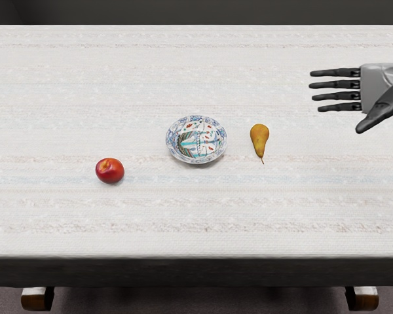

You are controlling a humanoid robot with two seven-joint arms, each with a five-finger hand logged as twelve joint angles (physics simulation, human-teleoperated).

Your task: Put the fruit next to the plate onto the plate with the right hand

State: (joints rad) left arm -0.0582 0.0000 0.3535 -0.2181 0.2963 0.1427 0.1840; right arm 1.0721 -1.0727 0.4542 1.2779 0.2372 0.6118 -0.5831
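Note:
A patterned blue and white plate (196, 139) sits at the middle of the table. Just right of it lies a yellow-brown pear (259, 139), stem pointing toward the front edge, a short gap from the plate's rim. A red apple (109, 170) rests farther off, to the plate's left and nearer the front. My right hand (344, 98) enters from the right edge, above and right of the pear, fingers stretched out flat toward the left, holding nothing. It is well apart from the pear.
The pale wooden table (196, 216) runs across the whole view, its front edge near the bottom. Two table feet (37, 297) show below it.

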